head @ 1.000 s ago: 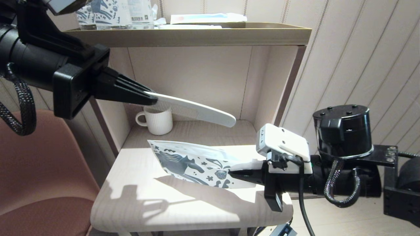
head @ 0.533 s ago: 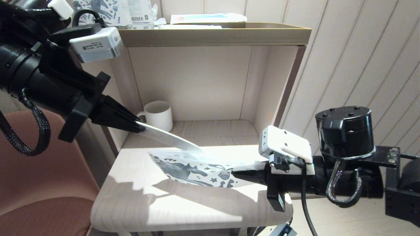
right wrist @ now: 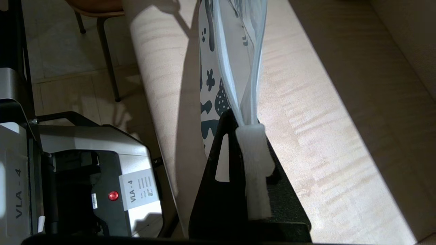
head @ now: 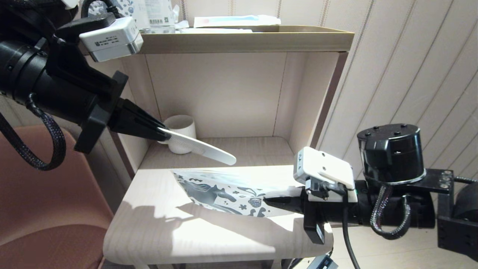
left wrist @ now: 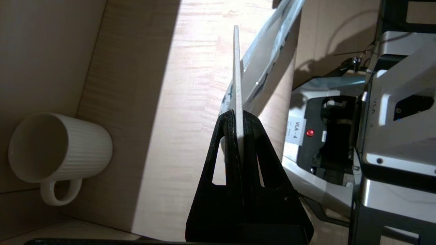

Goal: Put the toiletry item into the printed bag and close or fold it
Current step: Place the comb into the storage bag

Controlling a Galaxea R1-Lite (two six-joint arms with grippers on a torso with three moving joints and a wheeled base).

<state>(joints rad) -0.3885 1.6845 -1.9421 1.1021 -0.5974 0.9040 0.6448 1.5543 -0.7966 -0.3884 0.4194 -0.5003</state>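
Observation:
My left gripper [head: 160, 132] is shut on one end of the toiletry item [head: 203, 148], a flat off-white strip slanting down to the right. Its rounded tip hangs just above the upper edge of the printed bag [head: 224, 194]. In the left wrist view the toiletry item [left wrist: 236, 68] shows edge-on between the left gripper [left wrist: 237, 117] jaws, pointing at the bag's mouth. The bag is held tilted above the wooden table [head: 157, 231]. My right gripper [head: 267, 200] is shut on its right end. In the right wrist view the white slider tab [right wrist: 253, 163] lies in the right gripper [right wrist: 238, 119], and the bag [right wrist: 224, 68] gapes slightly.
A ribbed white mug [head: 181, 129] stands at the back left of the alcove, right behind the toiletry item. The shelf top holds horse-printed packs [head: 149, 11] and flat packets [head: 235, 20]. The alcove's side wall [head: 328, 101] is on the right, a brown chair [head: 44, 209] on the left.
The left gripper swung the toiletry item down and to the left towards the bag's mouth, then lifted it slightly. The right gripper kept its hold, with the bag tipped a little flatter.

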